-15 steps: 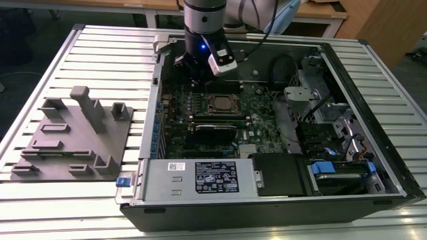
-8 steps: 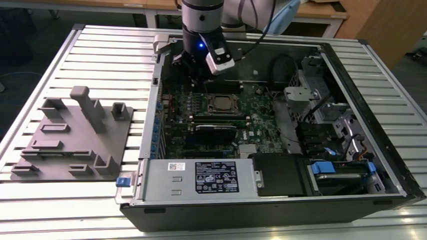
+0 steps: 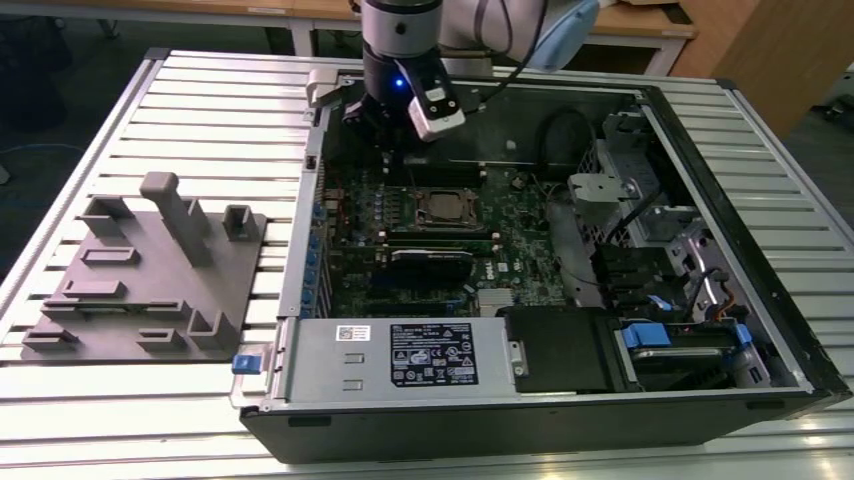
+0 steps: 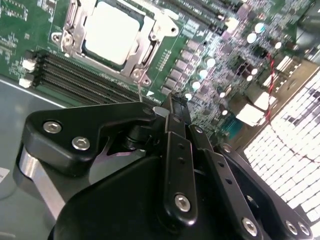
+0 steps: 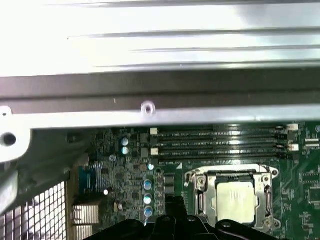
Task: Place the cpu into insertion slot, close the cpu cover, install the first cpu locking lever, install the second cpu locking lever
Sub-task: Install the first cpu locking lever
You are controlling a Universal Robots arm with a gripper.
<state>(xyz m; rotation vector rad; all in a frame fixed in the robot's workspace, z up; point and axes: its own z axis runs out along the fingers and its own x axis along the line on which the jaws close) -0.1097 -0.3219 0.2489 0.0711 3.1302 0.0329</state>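
The cpu (image 4: 111, 27) (image 5: 235, 200), a pale silver square, lies in the insertion slot (image 3: 447, 208) on the green motherboard. The cpu cover (image 4: 150, 47) (image 5: 232, 174), a thin silvery frame, lies flat around it. A thin wire lever (image 4: 139, 87) sticks out from the socket's corner. My gripper (image 3: 387, 140) (image 4: 172, 102) hangs above the board near the case's far wall, off to one side of the socket and apart from it. Its black fingers (image 4: 178, 150) are shut with nothing between them. In the first wrist view the gripper (image 5: 175, 212) shows as a dark tip beside the socket.
The open computer case (image 3: 747, 330) lies on a slatted metal table (image 3: 200, 100). Black memory slots (image 4: 75, 75) (image 5: 220, 142) run beside the socket. A power supply (image 3: 400, 355) sits at the case's near side, and drive bays with cables (image 3: 654, 250) at the exterior view's right. A grey fixture (image 3: 154, 270) stands at the left.
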